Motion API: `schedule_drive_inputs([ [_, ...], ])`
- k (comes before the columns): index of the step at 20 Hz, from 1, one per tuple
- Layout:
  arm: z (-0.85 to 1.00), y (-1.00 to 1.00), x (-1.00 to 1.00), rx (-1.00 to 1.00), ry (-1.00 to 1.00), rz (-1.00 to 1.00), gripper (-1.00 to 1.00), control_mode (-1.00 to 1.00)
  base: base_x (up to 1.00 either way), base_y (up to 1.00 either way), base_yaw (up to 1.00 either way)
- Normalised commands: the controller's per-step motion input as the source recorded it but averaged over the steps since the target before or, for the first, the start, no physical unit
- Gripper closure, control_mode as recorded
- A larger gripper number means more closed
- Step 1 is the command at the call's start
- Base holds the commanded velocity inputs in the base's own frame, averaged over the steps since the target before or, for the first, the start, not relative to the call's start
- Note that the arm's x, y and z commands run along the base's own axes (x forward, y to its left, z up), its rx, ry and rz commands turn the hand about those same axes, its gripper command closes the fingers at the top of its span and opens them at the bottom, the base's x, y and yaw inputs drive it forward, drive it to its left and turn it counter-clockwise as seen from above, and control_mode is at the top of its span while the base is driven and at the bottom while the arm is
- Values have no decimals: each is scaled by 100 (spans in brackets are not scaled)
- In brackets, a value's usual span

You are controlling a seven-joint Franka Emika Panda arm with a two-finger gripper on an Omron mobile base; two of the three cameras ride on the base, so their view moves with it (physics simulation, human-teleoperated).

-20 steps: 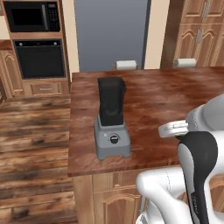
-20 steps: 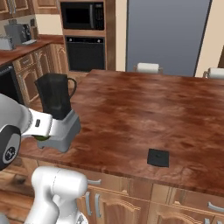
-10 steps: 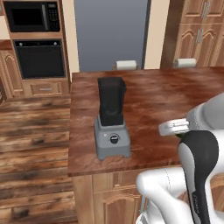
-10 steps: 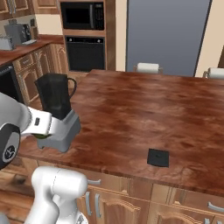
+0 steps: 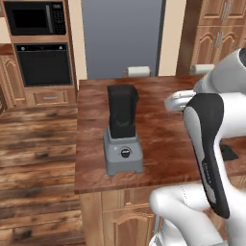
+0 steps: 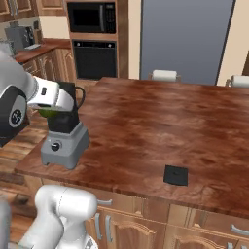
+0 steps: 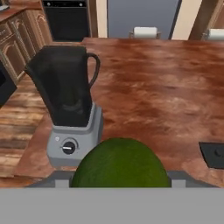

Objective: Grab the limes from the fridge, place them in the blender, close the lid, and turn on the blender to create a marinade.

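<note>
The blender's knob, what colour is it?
Black, on the blender's light-grey base. The dial shows best in the hand view.

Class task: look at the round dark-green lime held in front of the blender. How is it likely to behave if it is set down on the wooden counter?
The round dark-green lime would probably roll on the flat wooden counter, having no flat side. Its faintly bumpy skin likely gives the end effector some grip. It looks small beside the dark blender jar, so probably light.
</note>
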Motion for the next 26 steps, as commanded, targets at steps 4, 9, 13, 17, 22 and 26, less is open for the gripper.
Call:
schedule_drive_inputs([
  [4,41,37,74,-1,8,0,100,-100,0,0,0],
  [9,1,37,13,0,1,8,100,-100,0,0,0],
  [13,0,64,66,0,0,0,100,-100,0,0,0],
  [17,-1,79,92,0,3,0,100,-100,0,0,0],
  [22,-10,57,98,0,7,0,100,-100,0,0,0],
  [26,-44,2,83,0,14,4,100,-100,0,0,0],
])
